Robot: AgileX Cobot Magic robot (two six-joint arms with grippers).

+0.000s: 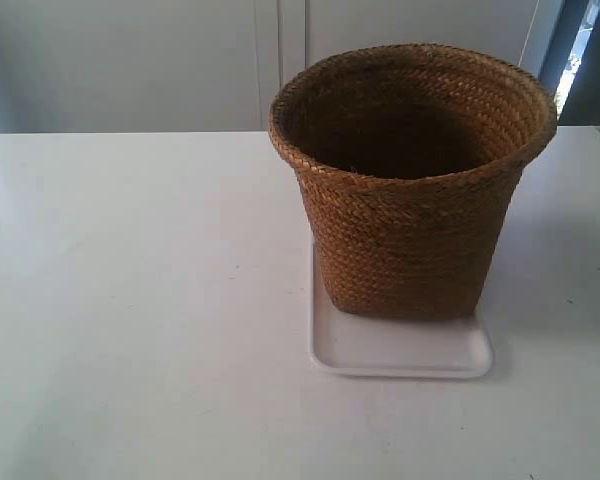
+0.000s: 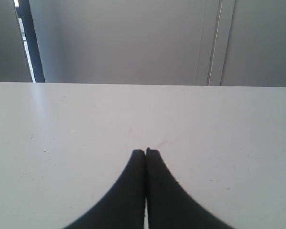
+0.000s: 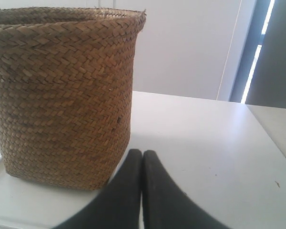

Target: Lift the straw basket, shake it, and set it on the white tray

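The straw basket (image 1: 410, 180) stands upright on the white tray (image 1: 400, 352), right of centre in the exterior view; its inside is dark. The right wrist view shows the basket (image 3: 62, 95) close by, resting on the tray (image 3: 19, 205). My right gripper (image 3: 142, 153) is shut with nothing in it, its tips well short of the basket and apart from it. My left gripper (image 2: 146, 151) is shut and empty over bare table, with no basket in its view. Neither arm appears in the exterior view.
The white table (image 1: 130, 300) stretches wide to the basket's left in the exterior view. A pale wall with panel seams (image 1: 280, 60) runs behind it. A table edge (image 3: 271, 138) shows in the right wrist view.
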